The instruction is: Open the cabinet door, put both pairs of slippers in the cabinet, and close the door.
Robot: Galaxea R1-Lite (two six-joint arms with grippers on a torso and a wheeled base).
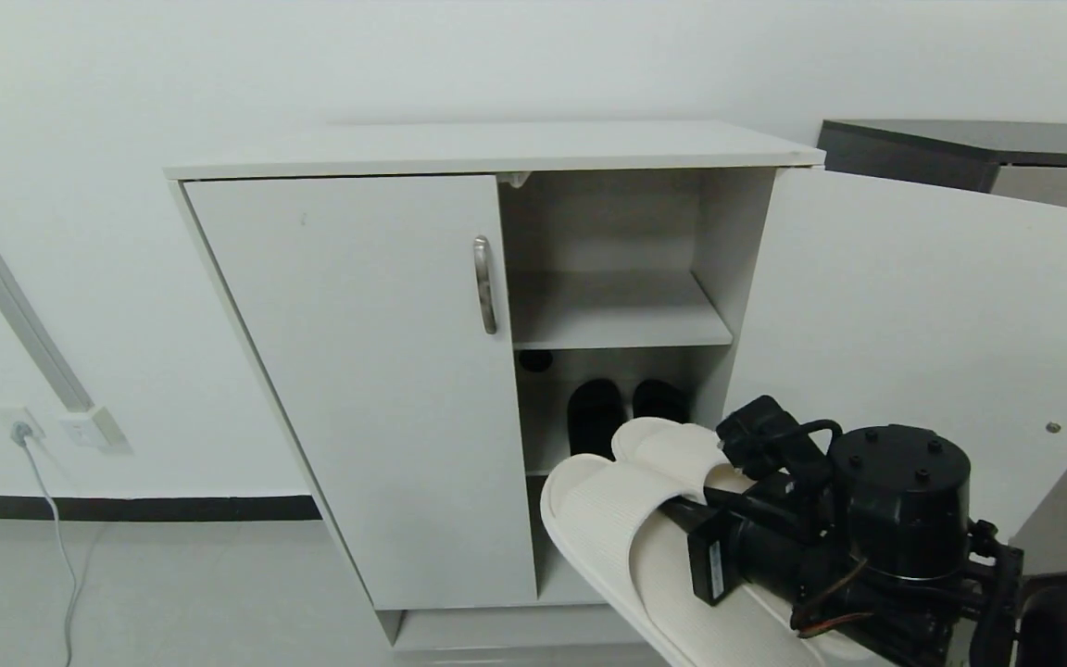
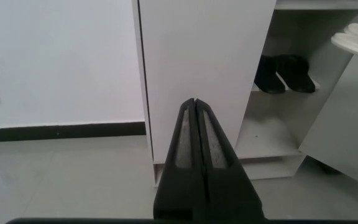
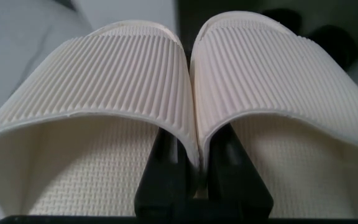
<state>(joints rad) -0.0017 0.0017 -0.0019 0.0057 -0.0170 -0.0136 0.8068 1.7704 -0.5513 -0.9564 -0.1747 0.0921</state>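
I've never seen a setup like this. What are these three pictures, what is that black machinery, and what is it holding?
It is a two-armed robot; each picture comes from one of its cameras. The wide one, from its head, shows a white cabinet whose right door stands open, with black slippers inside. The black machinery is its right arm; its right gripper, a two-fingered clamp, is shut on a pair of white slippers. The close-up of those is from that wrist's camera. The last is from the left wrist: the left gripper is shut and empty, facing the cabinet's closed door.
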